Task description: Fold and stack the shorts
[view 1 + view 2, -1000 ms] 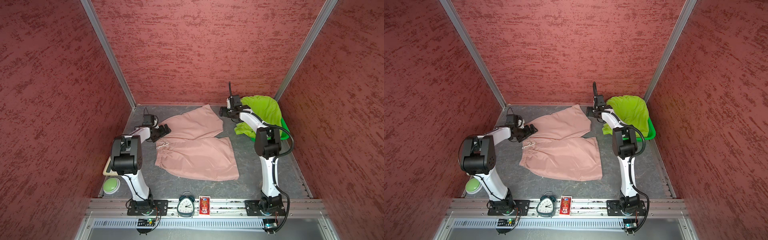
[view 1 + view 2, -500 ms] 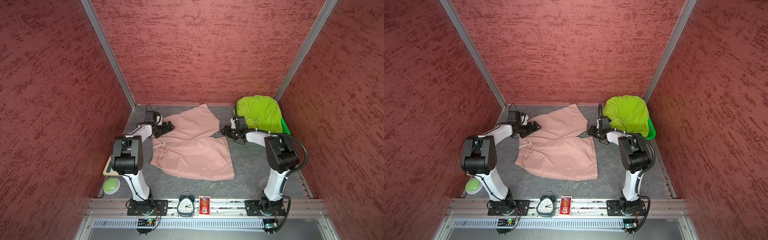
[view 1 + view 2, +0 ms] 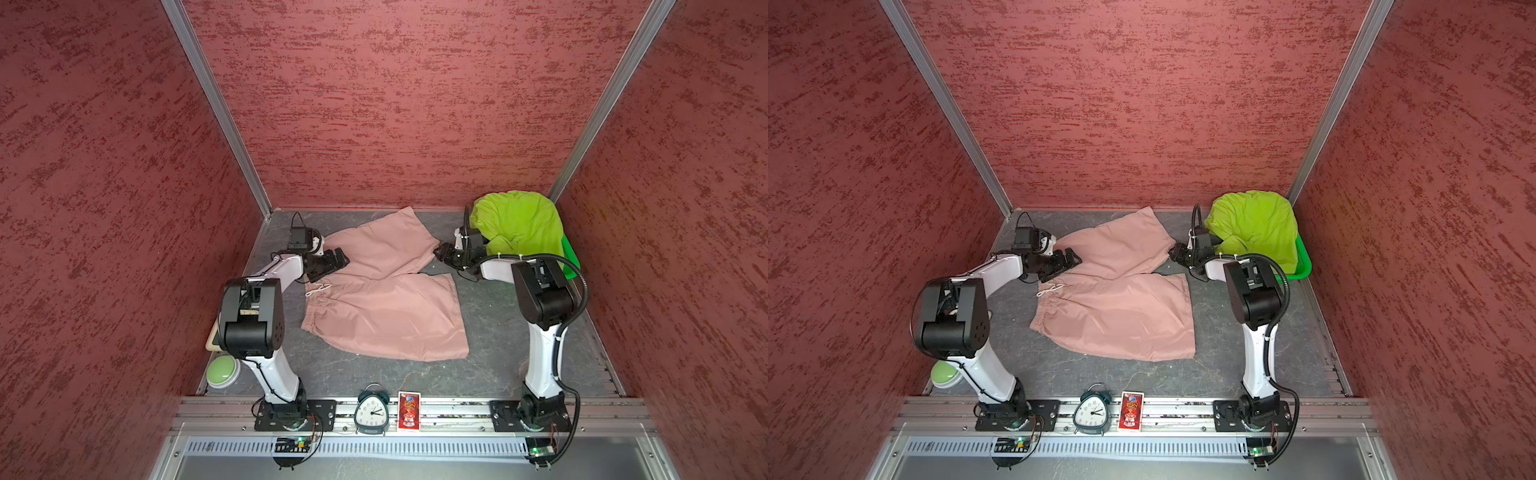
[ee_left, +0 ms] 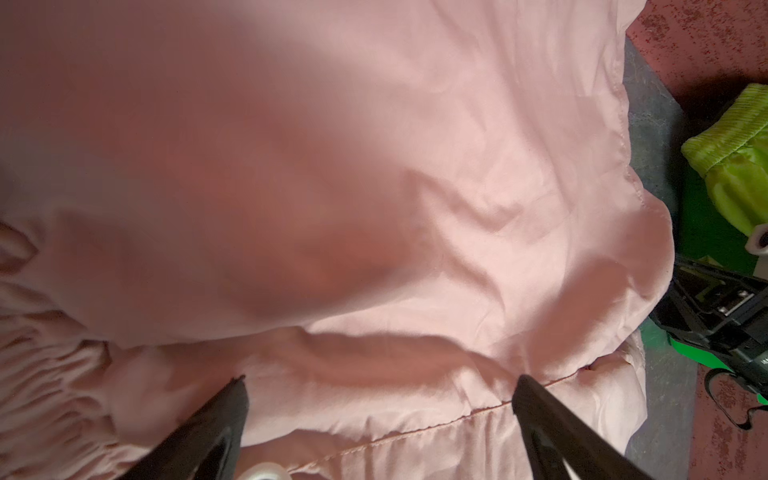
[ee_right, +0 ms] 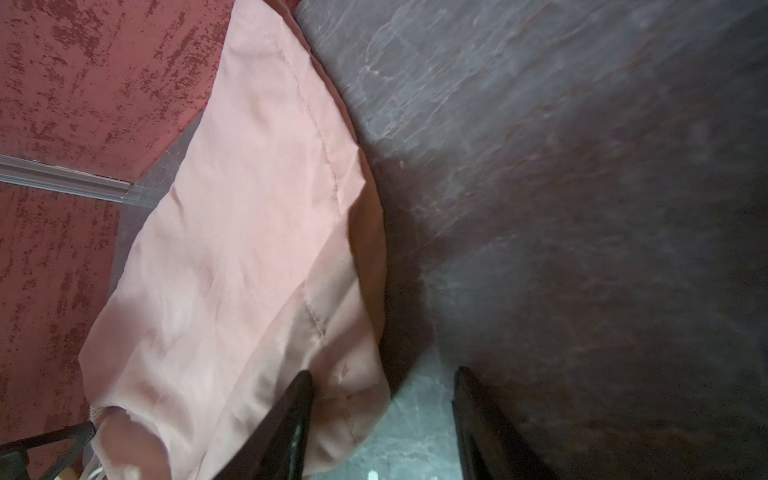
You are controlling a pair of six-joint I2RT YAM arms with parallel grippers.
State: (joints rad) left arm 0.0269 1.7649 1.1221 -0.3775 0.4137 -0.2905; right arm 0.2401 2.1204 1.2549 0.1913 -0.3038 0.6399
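Plain dusty pink thin fabric shorts (image 3: 386,307) have a white drawstring (image 3: 318,289). Plain lime green fabric shorts (image 3: 519,224) sit in a bright green plastic basket (image 3: 570,257) at the far right corner of the dark grey table (image 3: 490,332), which is veined with paler marbling. The textured walls (image 3: 374,104) are deep red, mottled with darker streaks. At the near edge are a dark teal alarm clock (image 3: 372,411) with a white face, a red patterned card box (image 3: 409,411) and a pale green round button (image 3: 223,370) with a white rim.

Both arms are alike: glossy white tubes joined by blocky black joints. The left arm (image 3: 270,370) and right arm (image 3: 542,357) each stand on a black plate (image 3: 322,415), one left and one right of the clock (image 3: 372,410). A ribbed black cable (image 3: 586,293) loops along the right arm; a thinner one runs down the left
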